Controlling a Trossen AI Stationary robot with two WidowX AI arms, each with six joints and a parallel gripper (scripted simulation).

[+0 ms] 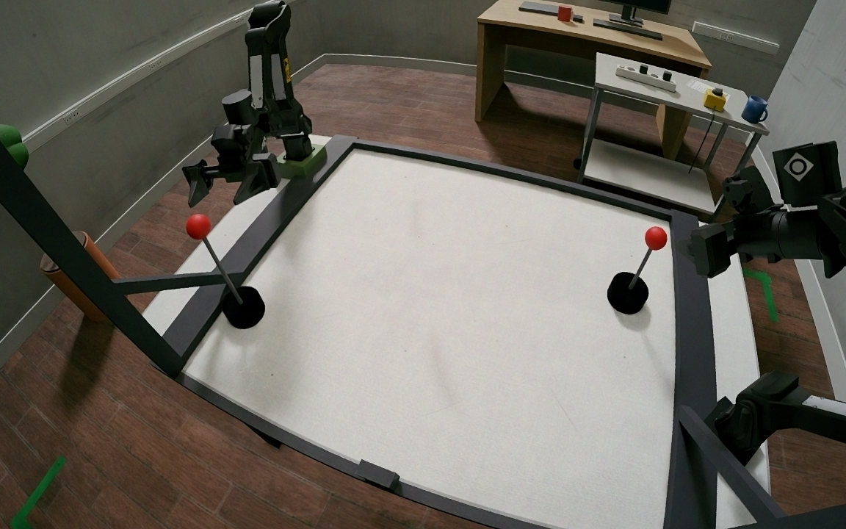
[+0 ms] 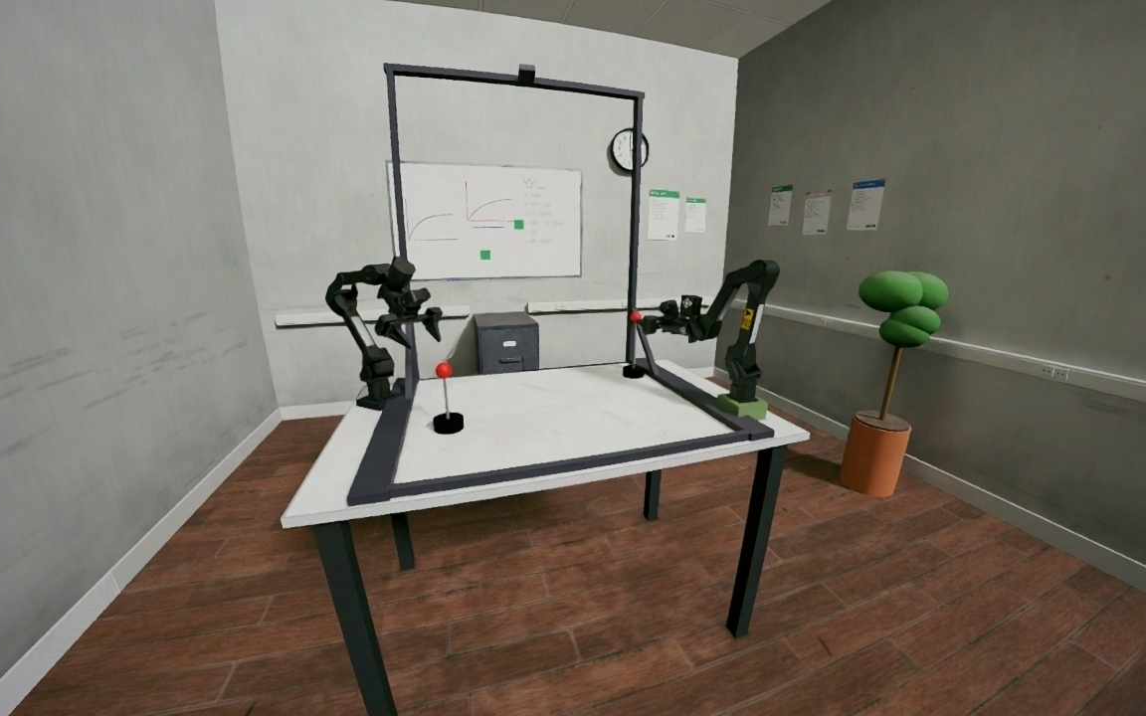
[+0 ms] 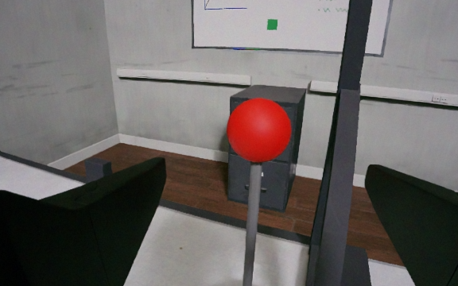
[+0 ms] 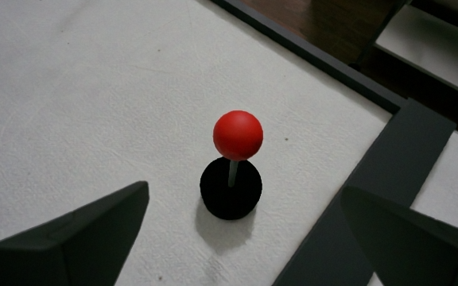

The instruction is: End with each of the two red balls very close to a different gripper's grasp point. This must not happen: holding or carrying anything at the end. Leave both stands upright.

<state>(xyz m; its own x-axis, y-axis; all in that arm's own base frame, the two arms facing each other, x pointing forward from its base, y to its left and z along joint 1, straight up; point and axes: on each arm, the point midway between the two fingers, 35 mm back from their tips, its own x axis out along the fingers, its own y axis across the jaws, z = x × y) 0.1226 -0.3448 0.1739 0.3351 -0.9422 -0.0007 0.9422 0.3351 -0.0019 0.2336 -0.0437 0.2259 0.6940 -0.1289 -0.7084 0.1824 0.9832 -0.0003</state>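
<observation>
Two red balls sit on thin rods over round black bases, and both stands are upright on the white mat. One ball point(image 1: 197, 225) point(image 3: 258, 129) stands near the frame post on base point(image 1: 243, 307). My left gripper point(image 1: 222, 186) point(image 3: 266, 171) is open, level with this ball and a short way from it. The other ball point(image 1: 655, 237) point(image 4: 238, 135) stands on base point(image 1: 628, 292) point(image 4: 230, 193). My right gripper point(image 1: 702, 253) point(image 4: 246, 192) is open and sits above and to the side of it, apart from it.
A dark frame border point(image 1: 689, 315) runs around the mat, with upright posts point(image 1: 51, 230) point(image 3: 338, 159) close to the first stand. The left arm's green base block point(image 1: 304, 161) sits at the table corner. A desk and side table point(image 1: 669, 85) stand beyond.
</observation>
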